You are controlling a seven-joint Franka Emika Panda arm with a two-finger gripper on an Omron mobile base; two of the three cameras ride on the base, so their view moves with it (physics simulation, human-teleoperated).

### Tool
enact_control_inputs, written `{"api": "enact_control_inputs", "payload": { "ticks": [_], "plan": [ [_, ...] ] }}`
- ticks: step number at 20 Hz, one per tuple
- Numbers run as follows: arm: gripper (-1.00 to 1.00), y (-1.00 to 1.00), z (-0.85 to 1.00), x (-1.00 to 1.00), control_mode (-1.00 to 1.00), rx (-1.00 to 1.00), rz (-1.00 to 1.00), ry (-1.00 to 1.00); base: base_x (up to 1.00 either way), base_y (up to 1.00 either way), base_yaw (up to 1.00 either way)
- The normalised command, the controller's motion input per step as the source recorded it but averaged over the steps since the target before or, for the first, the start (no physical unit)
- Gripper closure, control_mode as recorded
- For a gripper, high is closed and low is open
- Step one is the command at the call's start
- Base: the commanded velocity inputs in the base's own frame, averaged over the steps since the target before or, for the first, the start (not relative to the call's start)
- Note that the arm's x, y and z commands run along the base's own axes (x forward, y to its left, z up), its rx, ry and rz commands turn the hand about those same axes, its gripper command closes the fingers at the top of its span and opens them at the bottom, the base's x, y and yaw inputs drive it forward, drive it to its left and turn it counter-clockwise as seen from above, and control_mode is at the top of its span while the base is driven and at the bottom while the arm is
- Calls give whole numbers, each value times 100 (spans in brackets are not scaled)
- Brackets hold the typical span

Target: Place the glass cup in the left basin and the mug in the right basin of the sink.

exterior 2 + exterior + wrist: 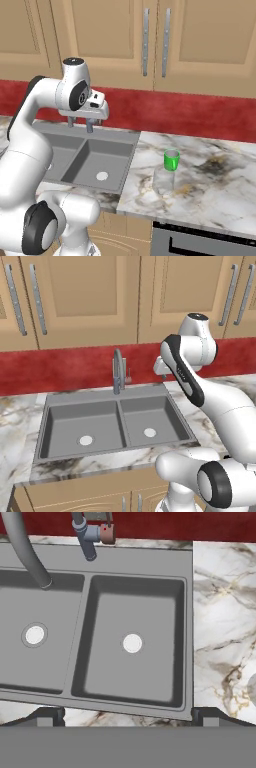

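End effector (80, 122) hangs above the front part of the sink's right basin, well forward of the faucet (118, 370). Its fingers (90, 125) point down and stand spread wide, released, nothing between them. In the hand view the two dark finger tips (46, 717) sit far apart at the bottom, looking straight down into the sink.

Sink is dark grey, two bowls with a divider, set in a marbled worktop (210, 175). Left basin (82, 428) and right basin (150, 421) each have a round pale drain, no items inside either.

Green mug (171, 160) stands upright on the worktop to the right of the sink, well apart from the end effector. Glass cup (163, 181) stands upright just in front of the mug, nearer the worktop's front edge, looks touching or nearly touching it; cannot tell which. Cup is clear and hard to make out against the marble.

Red backsplash (60, 368) runs behind the sink, tan wall cabinets (200, 35) with metal handles above. Faucet neck curves over the left basin in the hand view.
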Motion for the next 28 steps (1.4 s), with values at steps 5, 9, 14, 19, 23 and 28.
{"api": "enact_control_inputs", "payload": {
  "ticks": [5,9,14,19,23,28],
  "plan": [
    [-100,0,0,0,-100,0,0,0,0,0,0],
    [-100,0,0,0,-100,0,0,0,0,0,0],
    [-100,-1,-2,-1,-100,0,0,0,0,0,0],
    [-100,-20,-3,-8,-100,0,0,-1,0,0,0],
    [-100,-27,0,-8,-100,2,0,0,0,0,0],
    [-100,-32,0,-12,-100,0,0,0,0,0,0]
  ]
}}
